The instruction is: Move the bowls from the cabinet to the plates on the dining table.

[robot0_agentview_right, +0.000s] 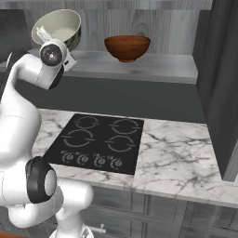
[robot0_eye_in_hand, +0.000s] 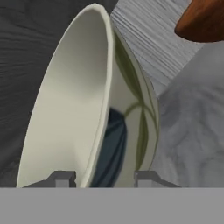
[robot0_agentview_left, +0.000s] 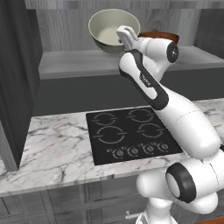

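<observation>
The cream bowl (robot0_agentview_left: 106,27) (robot0_agentview_right: 58,27) (robot0_eye_in_hand: 70,113) is tilted steeply inside the open cabinet, just over its grey shelf (robot0_agentview_left: 70,63) (robot0_agentview_right: 158,67), with its mouth turned outward. My gripper (robot0_agentview_left: 124,36) (robot0_agentview_right: 44,35) (robot0_eye_in_hand: 105,178) is shut on its rim, one fingertip inside the bowl and one outside. The reddish-brown wooden bowl (robot0_agentview_left: 162,36) (robot0_agentview_right: 127,47) (robot0_eye_in_hand: 204,19) stands upright on the same shelf to the right, apart from the gripper and partly hidden by my arm in the left base view. The plates and the dining table are out of view.
Below the shelf lies a marble counter (robot0_agentview_left: 57,148) (robot0_agentview_right: 181,153) with a black four-ring cooktop (robot0_agentview_left: 131,133) (robot0_agentview_right: 97,139). Dark cabinet doors stand open at the left (robot0_agentview_left: 15,87) and right (robot0_agentview_right: 223,83). Drawers run under the counter.
</observation>
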Controlling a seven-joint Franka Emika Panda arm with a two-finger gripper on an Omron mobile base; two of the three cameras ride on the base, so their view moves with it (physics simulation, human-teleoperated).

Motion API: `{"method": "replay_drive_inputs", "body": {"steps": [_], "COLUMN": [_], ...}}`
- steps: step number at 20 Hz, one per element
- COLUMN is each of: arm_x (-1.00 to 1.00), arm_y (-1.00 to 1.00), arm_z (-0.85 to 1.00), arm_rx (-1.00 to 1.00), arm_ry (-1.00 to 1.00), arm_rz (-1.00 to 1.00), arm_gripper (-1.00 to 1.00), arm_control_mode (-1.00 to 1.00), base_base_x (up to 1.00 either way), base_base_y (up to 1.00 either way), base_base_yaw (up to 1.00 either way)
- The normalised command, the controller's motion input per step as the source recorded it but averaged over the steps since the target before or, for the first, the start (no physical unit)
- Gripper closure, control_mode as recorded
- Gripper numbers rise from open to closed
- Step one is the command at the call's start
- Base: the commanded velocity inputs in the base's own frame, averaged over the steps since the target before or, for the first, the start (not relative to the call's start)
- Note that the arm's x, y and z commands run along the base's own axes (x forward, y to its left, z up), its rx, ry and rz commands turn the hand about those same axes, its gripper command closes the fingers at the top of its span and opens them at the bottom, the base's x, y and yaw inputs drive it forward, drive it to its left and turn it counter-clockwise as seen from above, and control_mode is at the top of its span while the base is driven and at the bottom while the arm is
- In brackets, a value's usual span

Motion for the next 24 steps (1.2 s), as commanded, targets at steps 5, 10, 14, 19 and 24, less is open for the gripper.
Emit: {"method": "replay_drive_inputs", "body": {"steps": [5, 10, 14, 19, 24], "arm_x": [-0.94, -1.0, -1.0, -1.0, -1.0], "arm_y": [-0.12, -0.08, -0.02, -0.19, -0.33], "arm_z": [0.24, 0.05, 0.04, 0.09, 0.43], "arm_rx": [0.14, 0.09, 0.09, 0.08, 0.09], "arm_ry": [0.18, 0.16, 0.21, 0.17, 0.08], "arm_rz": [-0.05, -0.01, -0.01, 0.0, 0.0], "arm_gripper": [1.0, 1.0, 1.0, 1.0, 1.0], "arm_control_mode": [-1.0, -1.0, -1.0, -1.0, -1.0], "base_base_x": [0.0, 0.0, 0.0, 0.0, 0.0], "base_base_y": [0.0, 0.0, 0.0, 0.0, 0.0], "base_base_yaw": [0.0, 0.0, 0.0, 0.0, 0.0]}}
